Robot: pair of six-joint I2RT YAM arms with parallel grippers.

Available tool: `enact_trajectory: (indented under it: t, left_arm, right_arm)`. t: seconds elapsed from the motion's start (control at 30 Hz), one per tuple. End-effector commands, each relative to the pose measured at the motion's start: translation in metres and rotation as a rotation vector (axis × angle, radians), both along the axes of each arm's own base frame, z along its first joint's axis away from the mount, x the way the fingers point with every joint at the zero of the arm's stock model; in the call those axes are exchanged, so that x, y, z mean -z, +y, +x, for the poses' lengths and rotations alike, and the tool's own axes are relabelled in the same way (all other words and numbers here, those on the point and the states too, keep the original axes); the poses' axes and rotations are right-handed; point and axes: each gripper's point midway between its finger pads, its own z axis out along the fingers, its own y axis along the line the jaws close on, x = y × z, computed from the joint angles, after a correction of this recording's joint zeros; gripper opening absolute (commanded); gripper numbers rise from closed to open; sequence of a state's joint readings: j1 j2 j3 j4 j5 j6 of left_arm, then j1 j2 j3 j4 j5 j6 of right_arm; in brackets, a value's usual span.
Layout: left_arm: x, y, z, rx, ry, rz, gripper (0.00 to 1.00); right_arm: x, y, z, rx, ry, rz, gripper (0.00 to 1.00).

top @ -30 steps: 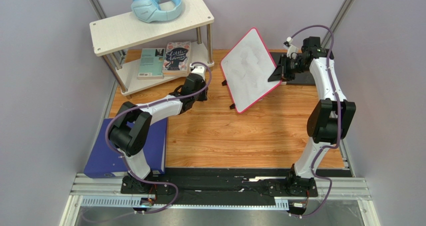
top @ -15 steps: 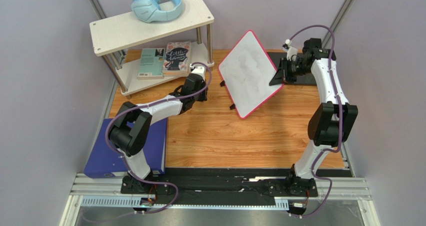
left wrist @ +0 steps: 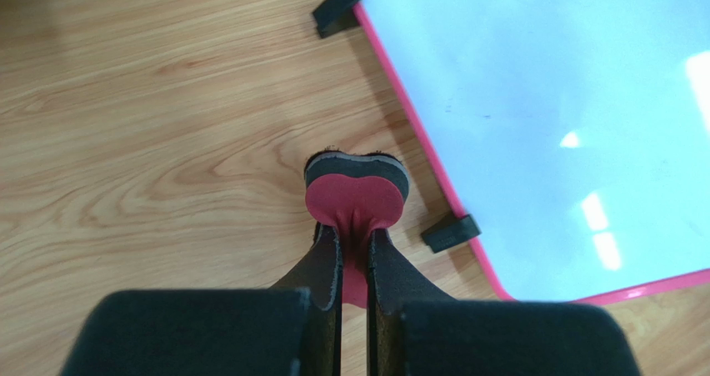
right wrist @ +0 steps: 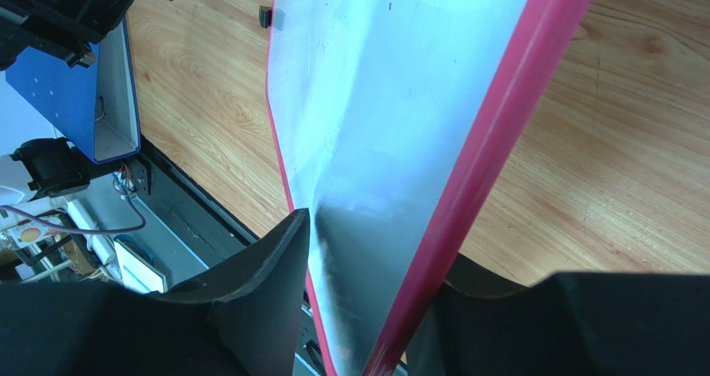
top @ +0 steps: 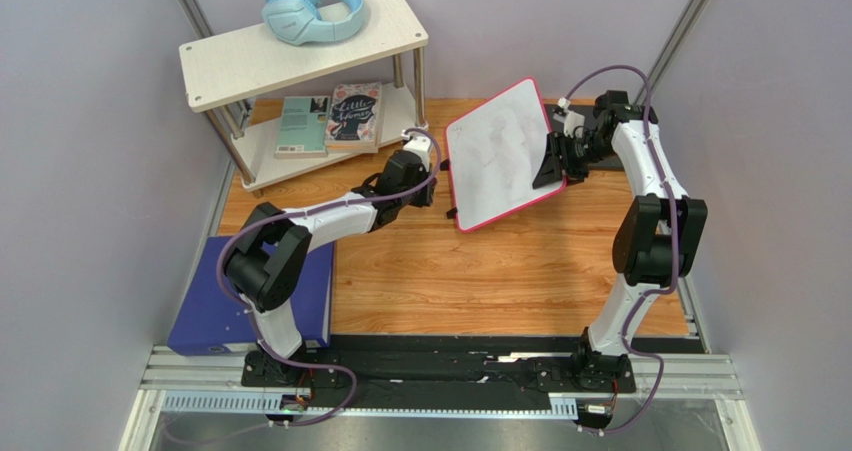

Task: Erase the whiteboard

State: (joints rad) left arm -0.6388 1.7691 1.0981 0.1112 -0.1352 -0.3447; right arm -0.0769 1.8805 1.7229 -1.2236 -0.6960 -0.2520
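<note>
Whiteboard [top: 497, 151]: glossy white with a red-pink rim [right wrist: 492, 134], tilted on the wooden table [top: 450, 271], between the two grippers; face wiped, with only faint grey smears.
Board's right edge: lies between the fingers of the right gripper [top: 553, 163], one finger over the white face, the other under the rim.
Right gripper's state: jaws apart on either side of that edge (whether pressing on it or merely around it cannot be told).
Board's left edge: just right of the left gripper [top: 428, 186], with two small black feet [left wrist: 450, 232] sticking out towards it.
Left gripper's state: jaws narrow, pinched on the stem of a small round eraser [left wrist: 354, 194], red foam on top with a dark felt layer under it.
Eraser: straight ahead of the left fingertips, over bare wood, just beside the rim and off the white face.
Shelf unit [top: 300, 51]: beyond and left of the left gripper, its near corner close by.
Headphones [top: 310, 9]: light blue, on the top shelf.
Books [top: 330, 121]: two, flat on the lower shelf.
Binder [top: 210, 316]: blue, back beside the left arm's base.
</note>
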Motion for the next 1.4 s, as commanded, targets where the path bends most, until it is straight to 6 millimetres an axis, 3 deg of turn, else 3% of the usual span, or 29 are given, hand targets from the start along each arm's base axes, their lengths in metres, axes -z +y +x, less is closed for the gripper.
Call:
enact_trajectory:
  t: [0.0,0.17,0.37,0.5,0.67,0.73,0.83,0.87,0.97,1.0,1.2,1.37]
  left_arm:
    - [-0.021,-0.032,0.006,0.079,-0.053,-0.054,0.00]
    - [-0.016,-0.051,-0.004,0.117,-0.034,-0.066,0.00]
    - [-0.008,-0.058,-0.009,0.125,-0.012,-0.063,0.00]
    - [0.004,-0.042,-0.009,0.054,0.038,0.004,0.00]
    - [0.012,-0.019,-0.004,-0.075,0.076,0.092,0.02]
    - [0.016,-0.013,-0.004,-0.104,0.100,0.121,0.07]
    - [0.023,0.001,-0.003,-0.163,0.111,0.175,0.57]
    - [0.025,0.003,-0.003,-0.168,0.115,0.186,0.63]
    - [0.031,0.008,-0.005,-0.170,0.147,0.183,0.68]
    - [0.034,0.010,-0.006,-0.169,0.161,0.181,0.99]
    - [0.038,0.009,-0.009,-0.136,0.199,0.146,0.99]
    - [0.047,-0.005,-0.018,-0.079,0.262,0.104,0.99]
  right_arm:
    - [0.000,0.001,0.009,-0.038,-0.063,-0.015,0.48]
    - [0.006,-0.002,0.011,-0.065,-0.072,-0.019,0.52]
    - [0.007,-0.009,0.008,-0.094,-0.081,-0.021,0.62]
    - [0.002,-0.020,0.009,-0.085,-0.114,-0.044,0.74]
    - [-0.009,-0.032,0.013,-0.057,-0.153,-0.074,0.81]
    - [-0.011,-0.037,0.014,-0.046,-0.161,-0.090,0.83]
    - [-0.015,-0.043,0.016,-0.029,-0.172,-0.102,0.85]
    - [-0.016,-0.045,0.016,-0.022,-0.175,-0.106,0.86]
    - [-0.022,-0.051,0.016,-0.006,-0.193,-0.123,0.89]
    - [-0.027,-0.053,0.015,-0.002,-0.204,-0.128,0.91]
    - [-0.050,-0.061,0.010,0.022,-0.277,-0.171,1.00]
    - [-0.086,-0.064,0.005,0.046,-0.396,-0.220,1.00]
